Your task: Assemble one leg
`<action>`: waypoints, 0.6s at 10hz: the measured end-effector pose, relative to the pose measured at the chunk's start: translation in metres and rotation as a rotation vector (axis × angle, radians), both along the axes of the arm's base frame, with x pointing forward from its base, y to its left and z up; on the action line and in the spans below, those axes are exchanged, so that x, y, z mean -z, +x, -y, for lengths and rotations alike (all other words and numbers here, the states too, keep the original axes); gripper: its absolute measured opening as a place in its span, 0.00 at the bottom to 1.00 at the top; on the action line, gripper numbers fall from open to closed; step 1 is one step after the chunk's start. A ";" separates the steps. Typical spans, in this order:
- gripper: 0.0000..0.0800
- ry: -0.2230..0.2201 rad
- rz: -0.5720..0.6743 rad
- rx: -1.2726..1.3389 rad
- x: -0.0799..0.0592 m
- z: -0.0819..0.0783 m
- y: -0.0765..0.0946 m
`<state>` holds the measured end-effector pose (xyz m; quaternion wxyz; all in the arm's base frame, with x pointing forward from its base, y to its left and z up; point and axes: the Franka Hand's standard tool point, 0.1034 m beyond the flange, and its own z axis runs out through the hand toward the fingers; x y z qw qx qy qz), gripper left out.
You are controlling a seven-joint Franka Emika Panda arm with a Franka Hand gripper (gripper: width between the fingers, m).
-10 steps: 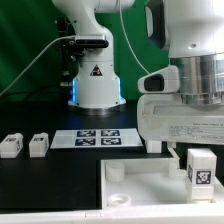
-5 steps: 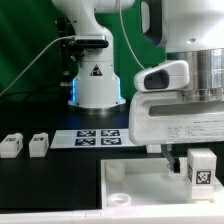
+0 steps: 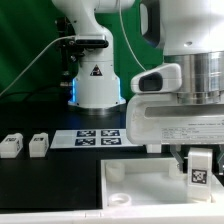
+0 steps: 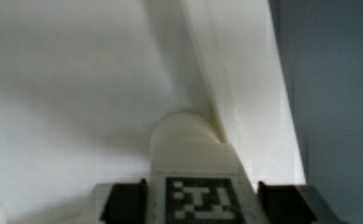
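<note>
My gripper (image 3: 199, 160) is shut on a leg (image 3: 201, 169), a small white block with a black-and-white tag, and holds it upright over the right part of the large flat white square piece (image 3: 130, 190). In the wrist view the leg (image 4: 201, 198) sits between my two dark fingers (image 4: 121, 200), tag showing, above the white piece (image 4: 71, 90) near one of its edges. Two more legs (image 3: 11, 146) (image 3: 39, 144) lie on the black table at the exterior view's left.
The marker board (image 3: 97, 136) lies flat in front of the robot base (image 3: 96, 85). A round corner socket (image 3: 113, 171) stands on the white piece's left corner. A cable runs along the left behind the loose legs.
The gripper has turned slightly and closed on the leg over the white piece. The loose legs and marker board have not moved.
</note>
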<state>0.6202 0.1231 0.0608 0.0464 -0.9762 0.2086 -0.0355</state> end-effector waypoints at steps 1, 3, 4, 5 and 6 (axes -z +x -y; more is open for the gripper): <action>0.37 0.018 -0.009 0.113 0.000 -0.001 0.000; 0.37 0.079 -0.047 0.426 0.000 -0.003 0.001; 0.37 0.093 -0.065 0.579 0.002 -0.007 0.001; 0.37 0.121 -0.083 0.739 0.003 -0.010 0.002; 0.37 0.151 -0.096 0.897 0.003 -0.012 0.004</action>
